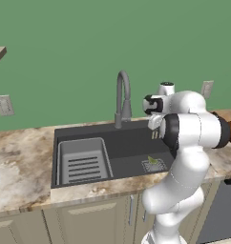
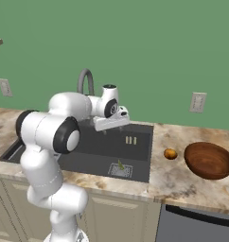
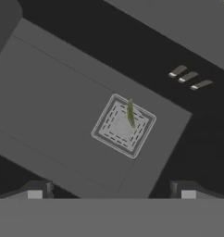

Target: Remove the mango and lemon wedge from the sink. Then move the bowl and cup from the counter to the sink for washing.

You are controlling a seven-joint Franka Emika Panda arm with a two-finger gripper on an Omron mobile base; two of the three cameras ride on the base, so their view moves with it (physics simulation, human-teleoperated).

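Your gripper (image 3: 111, 192), jaws spread above the sink (image 2: 135, 156): thin lemon wedge (image 3: 130, 112) on drain grate may slip your pinch.

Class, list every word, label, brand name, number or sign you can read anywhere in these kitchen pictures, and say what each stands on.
None: no readable text anywhere.
The wall plates are blank.
The sink, faucet, counter, bowl, mango and lemon wedge carry no lettering.
The three pale slots in the sink wall are openings, not characters.

One mango (image 2: 170, 153), one bowl (image 2: 209, 160), one lemon wedge (image 3: 131, 112)
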